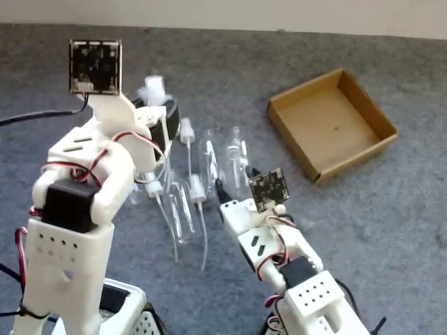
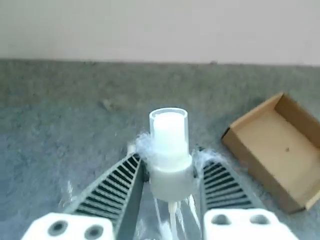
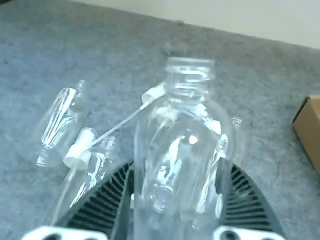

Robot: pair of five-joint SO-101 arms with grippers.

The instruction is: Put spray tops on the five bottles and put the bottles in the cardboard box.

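Note:
My left gripper (image 2: pixel 170 167) is shut on a white spray top (image 2: pixel 170 135), held above the grey carpet with its dip tube hanging down; from above that gripper (image 1: pixel 155 96) is at the back left. My right gripper (image 3: pixel 180 172) is shut on a clear, uncapped bottle (image 3: pixel 182 125), its neck pointing away from the wrist. From above this gripper (image 1: pixel 234 180) is at the middle of the carpet. Other clear bottles (image 1: pixel 209 155) and loose spray tops (image 1: pixel 198 190) lie between the arms. The cardboard box (image 1: pixel 377 118) sits open at the back right.
Another bottle (image 3: pixel 57 122) and a spray top (image 3: pixel 80 152) with a long tube lie beside the held bottle. A box corner (image 3: pixel 310 125) shows near the right gripper. The carpet runs to a pale wall at the back.

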